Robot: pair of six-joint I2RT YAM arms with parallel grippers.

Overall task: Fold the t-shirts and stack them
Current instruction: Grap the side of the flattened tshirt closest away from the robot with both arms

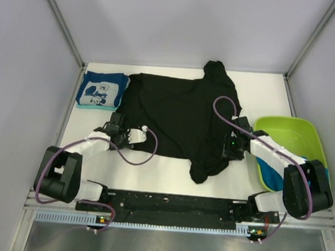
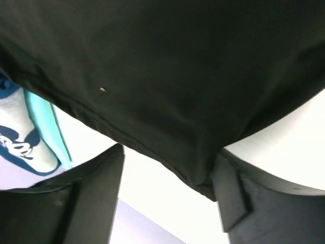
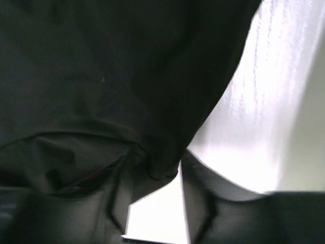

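Observation:
A large black t-shirt (image 1: 179, 118) lies spread over the middle of the table. A folded navy t-shirt with a white cartoon graphic (image 1: 102, 90) lies at the back left. My left gripper (image 1: 121, 131) is at the black shirt's left edge, open. The hem (image 2: 203, 178) hangs between its fingers (image 2: 91, 198), close to the right one. My right gripper (image 1: 233, 144) is at the shirt's right edge. Its jaws stand partway apart around a fold of the black cloth (image 3: 162, 162), with bare table showing between the fingers (image 3: 203, 198) lower down.
A lime-green tub (image 1: 290, 131) stands at the right edge with bright blue cloth (image 1: 272, 176) in it, beside my right arm. Grey walls enclose the table on the left, back and right.

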